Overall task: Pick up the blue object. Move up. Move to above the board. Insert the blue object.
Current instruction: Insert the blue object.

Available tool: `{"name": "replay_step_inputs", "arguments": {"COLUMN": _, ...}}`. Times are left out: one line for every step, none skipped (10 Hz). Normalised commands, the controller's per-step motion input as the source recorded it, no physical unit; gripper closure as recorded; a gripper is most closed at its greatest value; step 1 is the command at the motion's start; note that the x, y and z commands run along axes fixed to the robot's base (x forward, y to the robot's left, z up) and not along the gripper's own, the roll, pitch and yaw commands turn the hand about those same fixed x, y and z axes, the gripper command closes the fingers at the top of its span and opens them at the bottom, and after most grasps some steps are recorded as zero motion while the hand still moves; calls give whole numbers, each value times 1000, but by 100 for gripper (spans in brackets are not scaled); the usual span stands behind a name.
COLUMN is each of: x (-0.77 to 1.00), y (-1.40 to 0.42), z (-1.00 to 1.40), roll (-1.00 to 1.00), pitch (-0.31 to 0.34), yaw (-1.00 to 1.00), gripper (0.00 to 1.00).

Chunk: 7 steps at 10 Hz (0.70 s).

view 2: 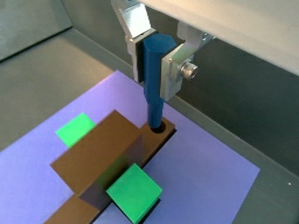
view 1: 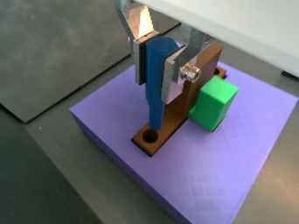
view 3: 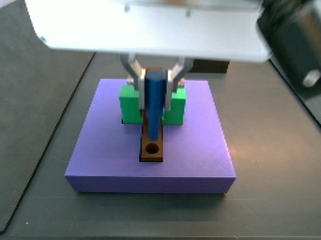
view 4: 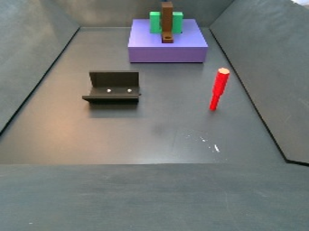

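Over the purple board [view 3: 100, 155] at the worktop's far edge, the end effector [view 1: 156, 59] is clamped on the blue object [view 1: 156, 87], held upright with its lower tip near the brown piece's [view 1: 163, 131] hole [view 1: 149, 137].

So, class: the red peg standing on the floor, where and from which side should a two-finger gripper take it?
Grip the red peg on its upper shaft, coming straight down from above. It stands nearly upright and alone on the floor, so its slim sides are free for both fingers. The gripper is over the purple board, shut on the blue object.
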Motion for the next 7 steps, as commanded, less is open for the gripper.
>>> {"name": "replay_step_inputs", "arguments": {"x": 0, "y": -71, "z": -283, "roll": -50, "pitch": -14, "yaw": 0, "gripper": 100}}
{"name": "replay_step_inputs", "arguments": {"x": 0, "y": -83, "z": -306, "roll": -97, "pitch": -11, "yaw": 0, "gripper": 100}}
{"name": "replay_step_inputs", "arguments": {"x": 3, "y": -120, "z": -266, "roll": -57, "pitch": -33, "yaw": 0, "gripper": 100}}
{"name": "replay_step_inputs", "arguments": {"x": 37, "y": 0, "z": -297, "roll": 0, "pitch": -43, "yaw": 0, "gripper": 100}}
{"name": "replay_step_inputs", "arguments": {"x": 14, "y": 0, "z": -289, "roll": 26, "pitch": -37, "yaw": 0, "gripper": 100}}
{"name": "replay_step_inputs", "arguments": {"x": 46, "y": 0, "z": -286, "roll": 67, "pitch": -41, "yaw": 0, "gripper": 100}}
{"name": "replay_step_inputs", "arguments": {"x": 57, "y": -9, "z": -317, "roll": 117, "pitch": -29, "yaw": 0, "gripper": 100}}
